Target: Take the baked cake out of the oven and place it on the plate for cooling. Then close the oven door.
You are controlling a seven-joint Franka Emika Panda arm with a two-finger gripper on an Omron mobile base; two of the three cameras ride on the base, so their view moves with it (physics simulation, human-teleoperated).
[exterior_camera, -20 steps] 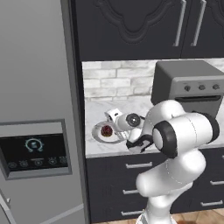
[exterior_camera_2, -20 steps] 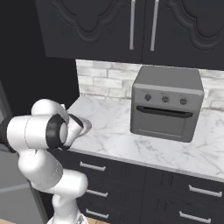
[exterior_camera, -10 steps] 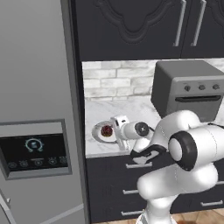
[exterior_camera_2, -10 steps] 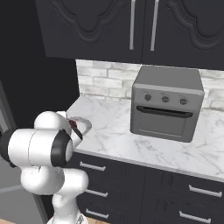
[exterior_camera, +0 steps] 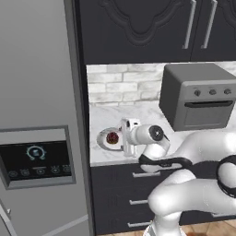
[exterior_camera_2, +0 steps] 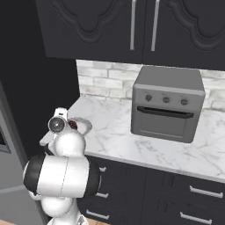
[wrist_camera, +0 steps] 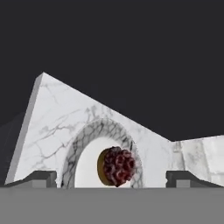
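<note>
A small dark-red cake (exterior_camera: 112,137) lies on the round grey-rimmed plate (exterior_camera: 102,140) at the left end of the marble counter. My gripper (exterior_camera: 123,139) hovers just right of the plate, pointing at it, open and holding nothing. In the hand view the cake (wrist_camera: 116,166) sits on the plate (wrist_camera: 72,153) between my spread fingertips (wrist_camera: 40,177), gripper (wrist_camera: 111,179) open. From the right base view the cake (exterior_camera_2: 73,125) and plate (exterior_camera_2: 85,125) peek out behind my arm. The grey oven (exterior_camera: 198,94) (exterior_camera_2: 167,103) stands at the right, its oven door (exterior_camera: 205,114) (exterior_camera_2: 163,119) shut.
A tall grey refrigerator (exterior_camera: 37,115) with a dispenser panel (exterior_camera: 37,159) walls off the counter's left end. Dark upper cabinets (exterior_camera_2: 132,26) hang over the counter (exterior_camera_2: 132,140). Drawers (exterior_camera: 115,193) run below it. A brick backsplash (exterior_camera: 122,85) lines the back.
The arm's elbow has swung down and to the right, and the hand has sunk a little beside the plate. The cake and the oven have stayed put.
</note>
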